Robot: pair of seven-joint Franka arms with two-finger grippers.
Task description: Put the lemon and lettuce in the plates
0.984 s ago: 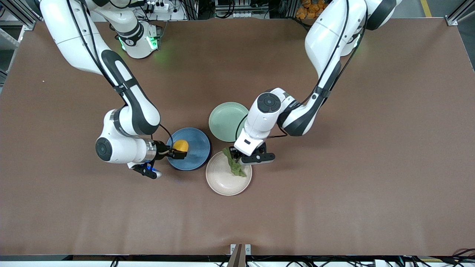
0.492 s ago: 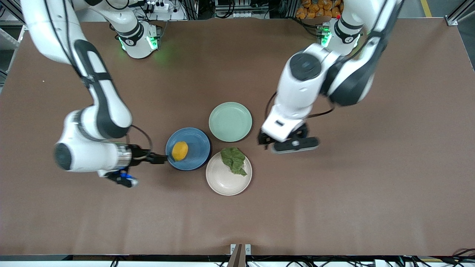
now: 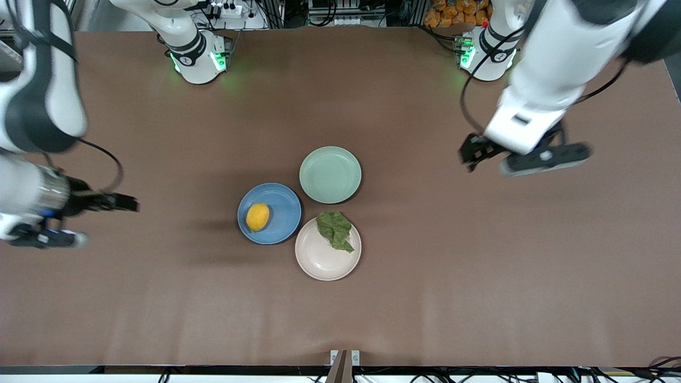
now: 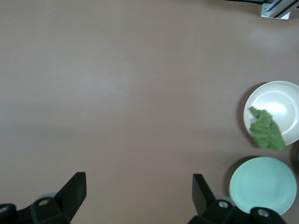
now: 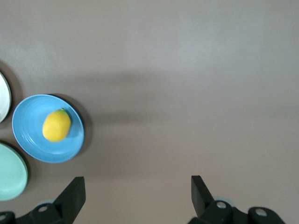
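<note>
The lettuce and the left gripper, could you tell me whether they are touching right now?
Apart. The front view shows the lettuce lying on the beige plate, with bare table between it and the open left gripper.

We look down from high across the table [image 3: 479, 298], facing the bases. Both wrist cameras look straight down from height. Each shares the green plate [image 3: 330, 174] [image 4: 263, 185] [image 5: 10, 172] with the front view.

Pale green plate [image 3: 330, 174] on brown table [image 3: 479, 266]

arms: glossy white shells, black joints; black cables | bases: apparently green lights
</note>
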